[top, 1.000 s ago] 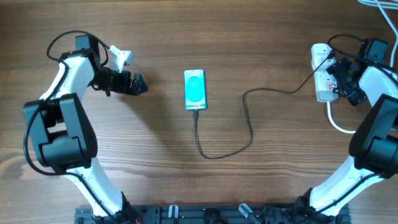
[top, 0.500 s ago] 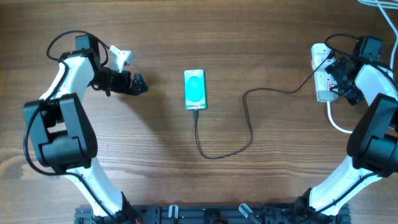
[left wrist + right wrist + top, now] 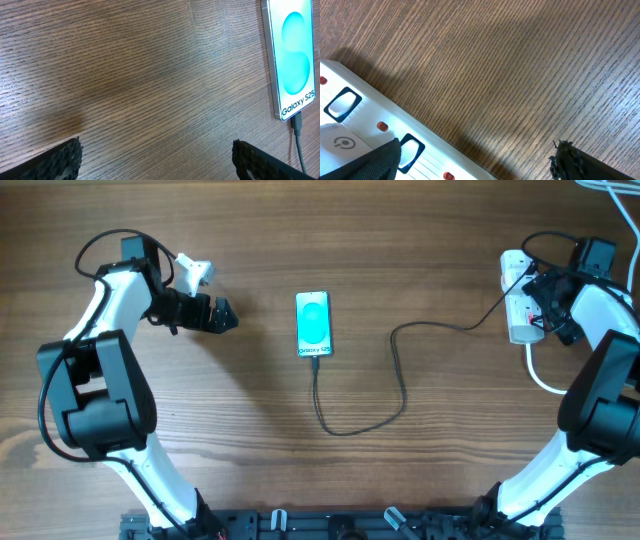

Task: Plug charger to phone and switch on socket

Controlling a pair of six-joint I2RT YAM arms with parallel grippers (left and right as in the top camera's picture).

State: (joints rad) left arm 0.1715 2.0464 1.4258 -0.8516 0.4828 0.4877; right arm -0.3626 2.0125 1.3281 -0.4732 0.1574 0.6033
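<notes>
The phone [image 3: 313,323] lies face up mid-table, its screen lit light blue; the left wrist view has it at the right edge [image 3: 292,55]. The thin black charger [image 3: 400,385] meets the phone's near end with its plug [image 3: 297,123], loops right and runs to the white socket [image 3: 519,308] at the far right. My left gripper [image 3: 222,315] hovers open left of the phone, nothing between its fingertips [image 3: 56,161]. My right gripper [image 3: 541,308] is open over the socket [image 3: 365,125]. One fingertip [image 3: 377,162] overlaps the strip beside a rocker switch [image 3: 410,150].
A thick white cord [image 3: 540,380] curls from the socket's near end toward the right arm. More white cables [image 3: 612,198] cross the far right corner. Small red indicator dots [image 3: 382,126] sit beside the switches. Bare wood surrounds the phone.
My right gripper has edged slightly toward the far side over the socket. The left arm, phone and charger have not moved.
</notes>
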